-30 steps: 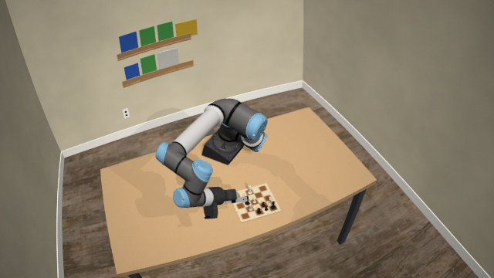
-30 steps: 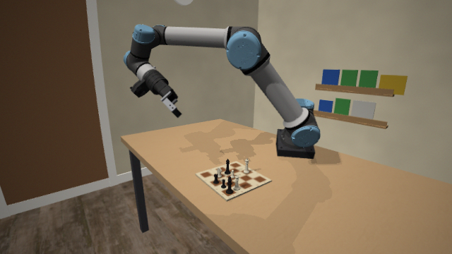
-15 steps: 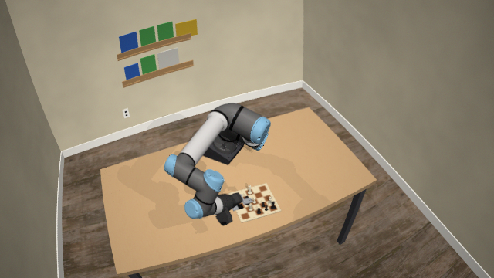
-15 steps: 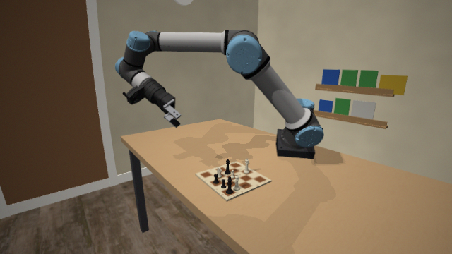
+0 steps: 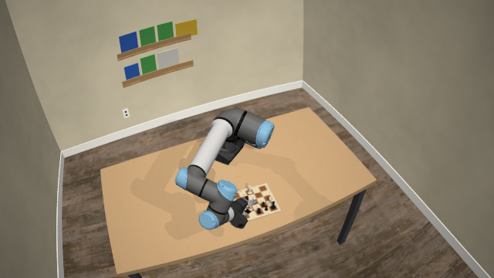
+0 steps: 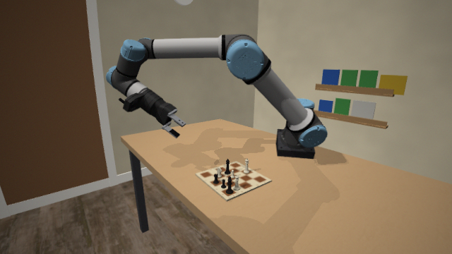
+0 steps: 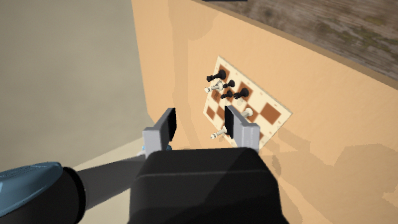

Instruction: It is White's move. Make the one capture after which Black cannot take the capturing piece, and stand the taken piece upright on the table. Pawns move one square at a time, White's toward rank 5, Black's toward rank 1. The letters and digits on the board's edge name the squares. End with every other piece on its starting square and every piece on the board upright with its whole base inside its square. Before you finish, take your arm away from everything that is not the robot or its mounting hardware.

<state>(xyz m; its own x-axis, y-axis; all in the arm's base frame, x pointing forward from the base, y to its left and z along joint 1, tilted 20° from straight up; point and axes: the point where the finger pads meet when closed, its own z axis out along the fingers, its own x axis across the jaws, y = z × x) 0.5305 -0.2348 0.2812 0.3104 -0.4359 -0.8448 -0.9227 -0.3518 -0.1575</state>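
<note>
The gripper (image 6: 174, 128) hangs high over the bench (image 6: 353, 197), fingers spread and empty, tilted toward the board (image 6: 234, 179), likely lining up its approach.

wall shelves (image 5: 156, 58): two, upper left of top view, bearing blue, green, yellow, grey squares | wall outlet (image 5: 126, 113): below the shelves | brown panel (image 6: 46, 95): left side of exterior view | wood floor (image 5: 386, 239): lower right, top view
</note>
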